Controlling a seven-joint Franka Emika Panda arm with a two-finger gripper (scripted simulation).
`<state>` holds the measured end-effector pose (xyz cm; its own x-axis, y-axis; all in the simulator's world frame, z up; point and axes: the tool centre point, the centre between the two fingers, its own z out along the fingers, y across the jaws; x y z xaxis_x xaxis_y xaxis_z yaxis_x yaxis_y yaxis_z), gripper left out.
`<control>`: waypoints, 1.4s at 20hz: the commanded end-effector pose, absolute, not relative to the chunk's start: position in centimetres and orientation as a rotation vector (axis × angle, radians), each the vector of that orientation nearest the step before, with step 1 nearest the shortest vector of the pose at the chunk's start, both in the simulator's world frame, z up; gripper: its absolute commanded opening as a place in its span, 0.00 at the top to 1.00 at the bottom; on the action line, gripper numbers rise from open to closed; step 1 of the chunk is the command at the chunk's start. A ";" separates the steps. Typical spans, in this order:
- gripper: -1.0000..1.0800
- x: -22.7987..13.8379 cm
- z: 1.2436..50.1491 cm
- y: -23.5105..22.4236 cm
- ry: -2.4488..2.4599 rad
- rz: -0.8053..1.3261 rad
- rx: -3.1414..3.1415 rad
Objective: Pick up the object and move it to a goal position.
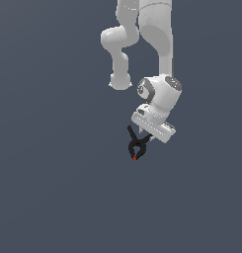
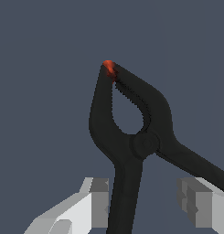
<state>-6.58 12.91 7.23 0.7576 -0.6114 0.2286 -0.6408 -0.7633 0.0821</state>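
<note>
Black against flat grey, the spring clamp lies just under the white arm, with the end effector open around one of its handles, as the wrist view's right finger well clear of that handle suggests. Carrying it well likely means steady, slow travel so an off-centre grip doesn't swing. Its long axis runs steeply downward in the exterior view, red tip lowest, handles splayed upward.

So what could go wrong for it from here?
The clamp sits between the fingers, but only one handle passes between them; the other splays out past one finger. An off-centre grip might let it twist or slip. In the exterior view the clamp lies on the surface, but it could swing once lifted.
</note>
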 end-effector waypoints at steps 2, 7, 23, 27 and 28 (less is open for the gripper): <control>0.38 -7.3 6.8 14.0 -1.064 0.313 2.778; 0.38 -8.5 6.1 15.5 -1.147 0.354 2.752; 0.38 -10.7 5.1 18.1 -1.298 0.420 2.709; 0.38 -10.8 5.1 18.2 -1.299 0.421 2.709; 0.38 -10.8 5.1 18.2 -1.299 0.421 2.709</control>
